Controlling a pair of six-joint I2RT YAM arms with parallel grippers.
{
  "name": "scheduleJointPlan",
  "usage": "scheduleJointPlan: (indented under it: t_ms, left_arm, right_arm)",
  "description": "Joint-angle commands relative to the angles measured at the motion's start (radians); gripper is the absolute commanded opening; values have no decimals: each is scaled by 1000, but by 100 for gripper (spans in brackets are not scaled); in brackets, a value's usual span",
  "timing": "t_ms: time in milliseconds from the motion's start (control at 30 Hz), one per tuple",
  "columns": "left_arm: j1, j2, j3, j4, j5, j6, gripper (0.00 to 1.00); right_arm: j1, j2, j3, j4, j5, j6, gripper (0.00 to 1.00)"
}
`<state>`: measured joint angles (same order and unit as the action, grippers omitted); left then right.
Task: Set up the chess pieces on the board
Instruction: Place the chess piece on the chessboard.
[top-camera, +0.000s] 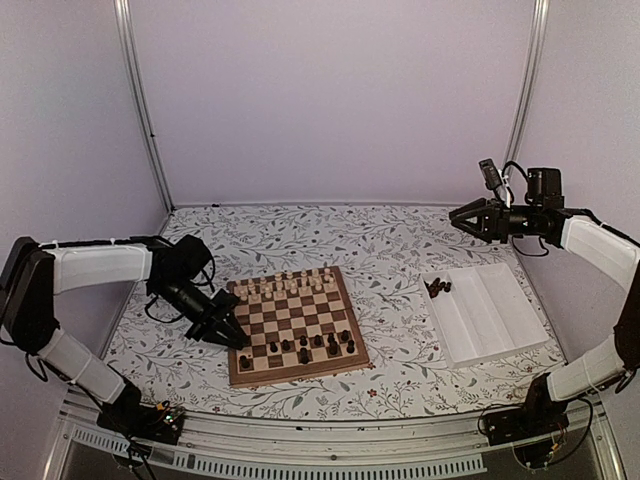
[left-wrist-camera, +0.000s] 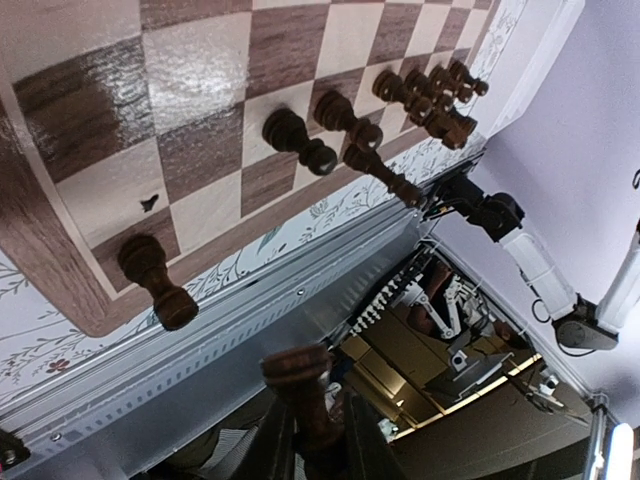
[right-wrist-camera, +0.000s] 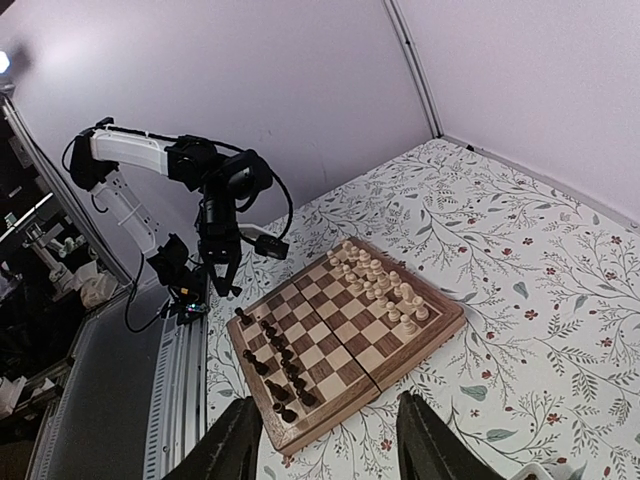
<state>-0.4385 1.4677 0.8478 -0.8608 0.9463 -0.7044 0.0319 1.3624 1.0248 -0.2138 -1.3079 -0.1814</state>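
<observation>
A dark chess piece (left-wrist-camera: 300, 385) is sitting pinched in the left gripper (top-camera: 232, 336), whose jaws are standing nearly shut around its narrow part. Its long axis is running along the fingers, broad end outward. In the top view the board (top-camera: 300, 373) is lying at 3 o'clock from that gripper, just beside it. The dark chessmen (top-camera: 318, 341) standing along the near ranks are crowding the 4 o'clock side and could get in the way. The right gripper (top-camera: 462, 215) is hanging half open and empty, well away above the tray (top-camera: 500, 325), with loose dark pieces (top-camera: 438, 288) at its 7 o'clock.
</observation>
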Motion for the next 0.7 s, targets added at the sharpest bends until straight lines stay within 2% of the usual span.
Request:
scheduleJointPlan:
  t_ms: [0,333,667]
  left_arm:
    - [43,23,-16,60,80,-95,0]
    - [120,55,-53,72,45,-132,0]
    - [146,134,4,67,-28,-111,3]
  right_arm:
    - [4,-23,13,-25,-47,-19,50]
    - [33,-17,32,-67,-47,-55,49]
    - [41,-19,36,-81,-48,-69,49]
